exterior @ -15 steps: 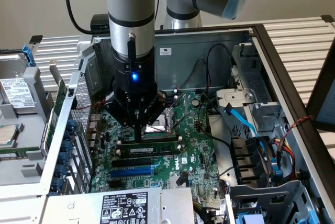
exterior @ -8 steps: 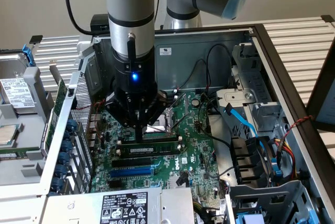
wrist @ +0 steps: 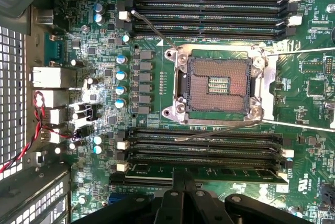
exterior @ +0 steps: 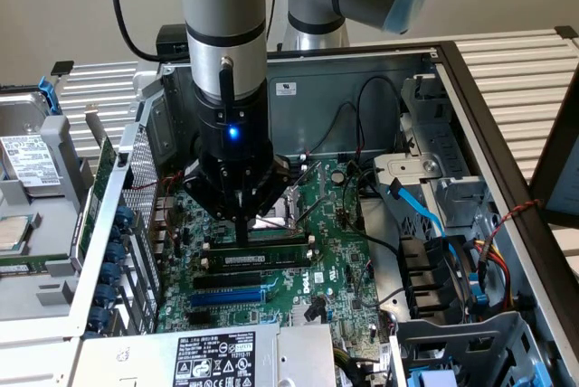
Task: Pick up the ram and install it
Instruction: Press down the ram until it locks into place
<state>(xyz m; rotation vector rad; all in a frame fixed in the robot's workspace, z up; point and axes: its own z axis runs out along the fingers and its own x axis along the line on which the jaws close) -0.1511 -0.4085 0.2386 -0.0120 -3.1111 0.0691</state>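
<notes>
The ram (wrist: 230, 171) is a long green stick that lies along one of the black slots on the motherboard (wrist: 309, 77), on the side of the CPU socket (wrist: 217, 84) nearest my fingers. In the exterior view the ram (exterior: 258, 260) shows its white sticker between black slots. My gripper (wrist: 184, 178) hangs straight over the ram, fingers shut together, tips at its top edge. I cannot tell whether they touch it. Seen from outside, the gripper (exterior: 244, 231) points down into the open computer case with nothing held between its fingers.
Black slots with white end clips (wrist: 209, 12) run on the far side of the socket. A blue slot (exterior: 231, 297) lies in front of the ram. Cables (exterior: 416, 215), a drive cage (exterior: 452, 188) and the case wall (exterior: 136, 188) hem in the board. A power supply (exterior: 217, 355) sits at the front.
</notes>
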